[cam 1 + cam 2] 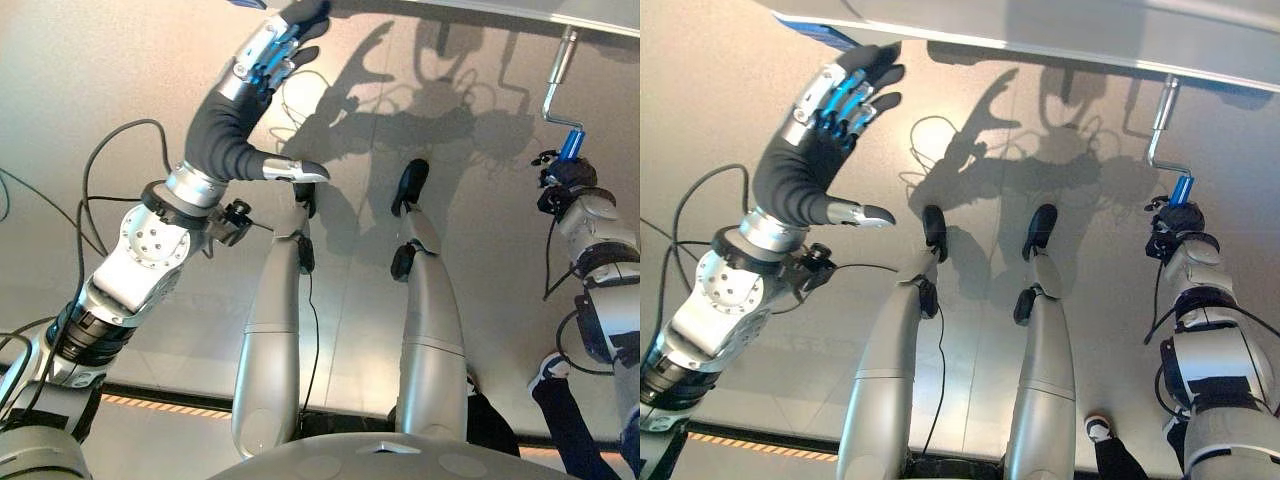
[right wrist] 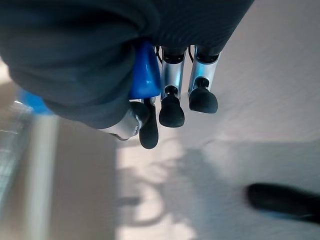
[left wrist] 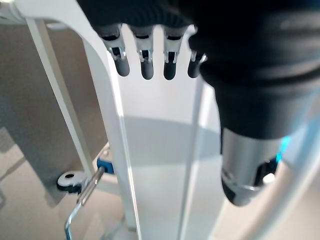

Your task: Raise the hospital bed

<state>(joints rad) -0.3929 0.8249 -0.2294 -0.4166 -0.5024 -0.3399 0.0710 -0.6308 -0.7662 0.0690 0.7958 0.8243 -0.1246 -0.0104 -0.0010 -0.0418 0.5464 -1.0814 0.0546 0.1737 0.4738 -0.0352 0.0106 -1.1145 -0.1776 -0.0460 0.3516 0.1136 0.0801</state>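
Two robot hands showed in the head views, and the crank with its blue grip (image 1: 1181, 188) lay at the right one; the right robot hand (image 1: 1171, 222) sat directly under that grip at the lower end of the bent metal crank handle (image 1: 1161, 125), whose shaft ran up to the underside of the hospital bed (image 1: 1060, 30) along the top of the view; in the right wrist view the blue grip (image 2: 144, 70) sat inside the palm with the dark-tipped fingers (image 2: 171, 111) curled round it, so the right robot hand was closed on the grip; the left robot hand (image 1: 830, 110) was raised well apart from the crank, its fingers straight and spread, fingertips up at the bed's edge near a blue corner piece; whether they touched the frame could not be told; the left wrist view looked past those straight fingers (image 3: 146, 65) at the white bed frame (image 3: 112, 130) and, lower down, the same crank with a blue collar (image 3: 82, 192); the crank's long axis stood roughly upright from the right robot hand towards the bed, with the grip offset at its foot; by my judgement the coming move was a turn of that grip about the shaft, and it belonged to the right arm, which was already on it.
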